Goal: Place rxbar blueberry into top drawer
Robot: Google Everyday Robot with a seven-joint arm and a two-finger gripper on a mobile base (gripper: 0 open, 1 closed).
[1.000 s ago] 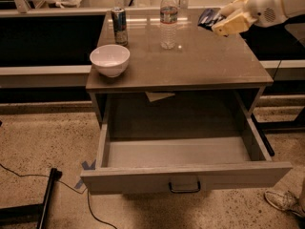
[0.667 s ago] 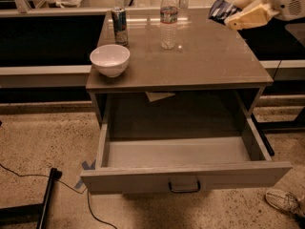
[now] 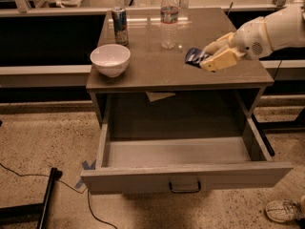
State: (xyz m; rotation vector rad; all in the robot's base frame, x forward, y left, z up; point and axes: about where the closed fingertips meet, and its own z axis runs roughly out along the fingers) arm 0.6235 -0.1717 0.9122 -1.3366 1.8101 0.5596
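My gripper [image 3: 207, 58] now lower, nearer the table [image 3: 152, 68] front edge, fingers seemingly clenched on the rxbar blueberry [image 3: 193, 56], top drawer [image 3: 138, 180] open below.

A white bowl [image 3: 110, 59] sits front-left on the tabletop [image 3: 152, 73]. Behind it stand a blue-and-silver can [image 3: 119, 26] and a water bottle [image 3: 168, 19] (the gripper [image 3: 206, 58] is to the bottle's right).

Arm [image 3: 281, 28] extended from right, gripper [image 3: 207, 57] angled down-left, gripping rxbar blueberry [image 3: 193, 57]
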